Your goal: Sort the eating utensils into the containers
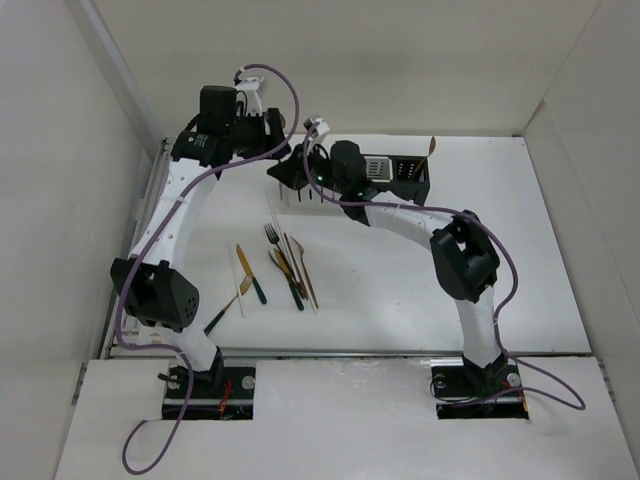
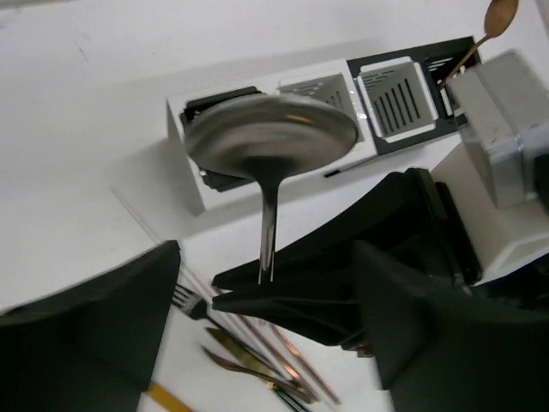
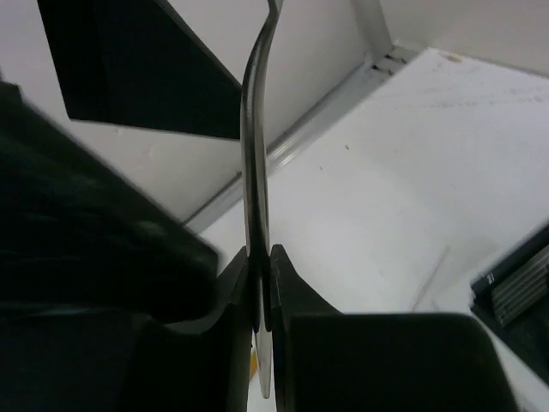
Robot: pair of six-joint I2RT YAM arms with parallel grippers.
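The right gripper is clamped on the handle of a silver spoon. Its two dark pads press flat against either side of the thin metal strip, which rises out of the grip and curves away upward in the right wrist view. The left gripper stands apart: its fingers sit wide on either side of the spoon and neither touches it, so the right gripper alone carries the spoon. In the left wrist view the spoon's bowl faces the camera, close and blurred, and the handle runs down from it into the right gripper's black tips. The two grippers meet in the air over the table, near its far edge and just left of the containers. These are a joined row of slotted square boxes set along that far edge, white at the left end and black at the right. A copper spoon stands tilted in the box at the row's right end, bowl up; what the other boxes hold cannot be told. The loose utensils lie on the table between the two arms, left of the middle and toward the near edge. They include a silver fork, copper pieces and dark-handled ones packed close, some overlapping, with a gold knife just to their left.
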